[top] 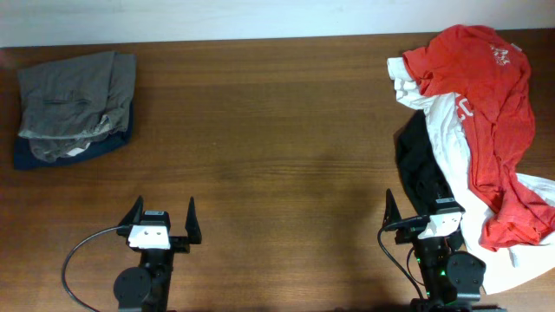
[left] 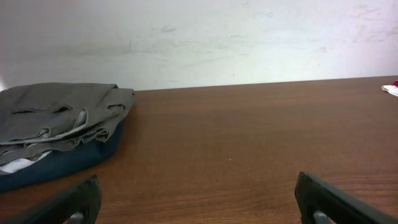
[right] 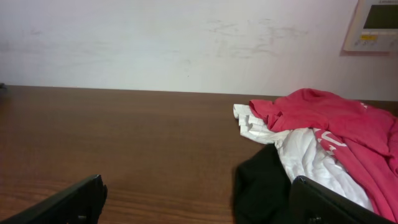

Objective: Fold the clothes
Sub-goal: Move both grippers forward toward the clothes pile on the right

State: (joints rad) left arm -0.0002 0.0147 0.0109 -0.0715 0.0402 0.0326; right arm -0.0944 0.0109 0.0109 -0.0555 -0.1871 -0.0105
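A heap of unfolded clothes lies at the right of the table: a red shirt [top: 486,95] on top, a white garment [top: 451,139] under it, a black garment [top: 421,169] at the left edge of the heap. They also show in the right wrist view: the red shirt [right: 323,118], the white garment [right: 305,155], the black garment [right: 264,186]. A folded stack, grey garment [top: 74,91] over a dark blue one [top: 52,156], sits far left, also in the left wrist view [left: 56,118]. My left gripper [top: 162,224] is open and empty. My right gripper [top: 422,215] is open, its right finger above the heap's black garment.
The brown wooden table [top: 277,147] runs to a white wall [left: 199,37] at the back. A wall control panel [right: 376,25] shows at the top right of the right wrist view. Black cables [top: 74,260] loop beside each arm base.
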